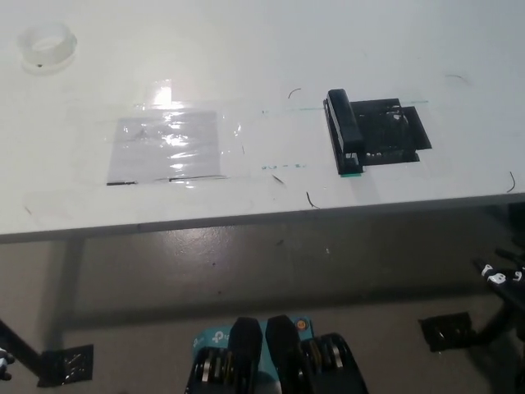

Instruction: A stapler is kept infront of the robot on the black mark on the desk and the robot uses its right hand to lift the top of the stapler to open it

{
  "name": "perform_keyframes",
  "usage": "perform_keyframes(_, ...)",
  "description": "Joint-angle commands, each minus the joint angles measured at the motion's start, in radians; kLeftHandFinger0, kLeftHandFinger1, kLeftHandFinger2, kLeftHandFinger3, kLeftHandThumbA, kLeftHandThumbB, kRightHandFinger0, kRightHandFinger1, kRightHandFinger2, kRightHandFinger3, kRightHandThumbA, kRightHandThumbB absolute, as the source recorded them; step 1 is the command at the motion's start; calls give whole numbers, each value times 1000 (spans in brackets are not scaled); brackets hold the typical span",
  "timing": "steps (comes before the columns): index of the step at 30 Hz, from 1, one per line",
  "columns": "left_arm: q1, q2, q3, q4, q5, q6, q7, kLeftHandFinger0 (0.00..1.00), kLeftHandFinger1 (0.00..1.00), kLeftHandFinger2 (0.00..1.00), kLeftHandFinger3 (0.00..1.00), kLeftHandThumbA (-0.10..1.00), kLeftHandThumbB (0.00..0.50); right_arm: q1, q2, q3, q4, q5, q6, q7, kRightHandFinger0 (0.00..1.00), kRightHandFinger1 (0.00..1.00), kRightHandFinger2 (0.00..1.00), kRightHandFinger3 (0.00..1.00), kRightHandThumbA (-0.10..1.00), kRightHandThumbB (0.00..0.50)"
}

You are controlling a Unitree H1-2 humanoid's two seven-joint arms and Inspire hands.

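- Desk (246, 49): broad white top, smooth and matte, faint pen scribbles; front edge runs across the frame, up and left of the right hand.
- Clear film (168, 146): glossy, wrinkled sheet taped flat on the desk, far left of the right hand.
- Black mark (394, 131): shiny dark taped patch, above the right hand and a little left of it.
- Stapler (344, 131): black, long and narrow, lying closed along the mark's left edge. Likely stiff, fairly light, smooth-topped and prone to slip; best lifted by the top arm at one end, with the base staying down.
- Tape roll (47, 43): translucent ring, far corner.
- Right hand (502, 275): only a dark sliver at the frame's right edge, below the desk; spread or closed, cannot tell. Nothing held visibly.
- Left hand (4, 363): white speck, lower left; state unreadable.
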Motion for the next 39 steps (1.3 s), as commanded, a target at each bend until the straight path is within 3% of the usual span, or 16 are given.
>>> perform_keyframes(1,-5,30,15,-20,-15,-12,-4,416,476,651,758,531,12,9,14,20,-144,49,89,14,268,364,541,731,983,111)
perform_keyframes(2,-5,31,14,-19,-13,-16,-4,418,479,655,763,540,10,13,21,22,-175,59,118,12,273,368,540,736,986,111)
perform_keyframes(3,-2,28,15,-29,-14,-7,-1,413,470,648,760,540,8,17,38,26,-228,92,169,17,284,378,551,758,995,79)
perform_keyframes(7,-7,28,12,-20,-16,-14,-5,415,476,650,768,535,8,31,62,50,-329,131,264,29,311,389,599,821,1000,82)
perform_keyframes(11,-5,27,12,-19,-17,-11,-3,411,477,637,748,532,1,18,122,132,-484,151,414,22,309,399,597,810,1000,45)
perform_keyframes(13,-4,26,13,-23,-20,-4,-2,408,470,624,740,529,0,14,121,159,-497,165,417,9,308,398,601,810,1000,55)
perform_keyframes(16,0,27,10,-12,-18,-15,-6,399,461,635,749,539,2,-14,112,200,-523,205,417,3,316,397,602,814,1000,17)
perform_keyframes(17,2,26,9,-11,-17,-16,-6,401,459,639,759,547,0,-21,105,207,-527,219,417,-2,323,396,602,809,1000,30)
perform_keyframes(21,4,21,10,-25,-14,-4,4,400,454,627,754,565,10,-87,91,209,-523,287,417,-40,350,429,659,879,1000,31)
perform_keyframes(22,5,21,11,-26,-22,-5,-2,407,470,644,761,571,1,-124,99,185,-498,316,417,-65,340,416,625,838,1000,54)
perform_keyframes(25,6,23,10,-23,-16,-9,0,405,476,649,775,602,11,-162,99,176,-472,346,417,-88,367,440,636,809,1000,52)
perform_keyframes(30,6,15,11,-16,-24,-19,-1,411,475,645,777,625,4,-242,159,116,-412,373,417,-123,341,409,609,805,1000,30)
perform_keyframes(34,7,9,13,-17,-26,-13,5,401,472,641,771,641,12,-288,232,59,-358,409,417,-152,399,450,615,854,1000,25)
perform_keyframes(39,10,9,11,-27,-23,-4,8,397,463,634,757,662,0,-328,299,-4,-286,445,406,-163,428,477,632,807,1000,5)
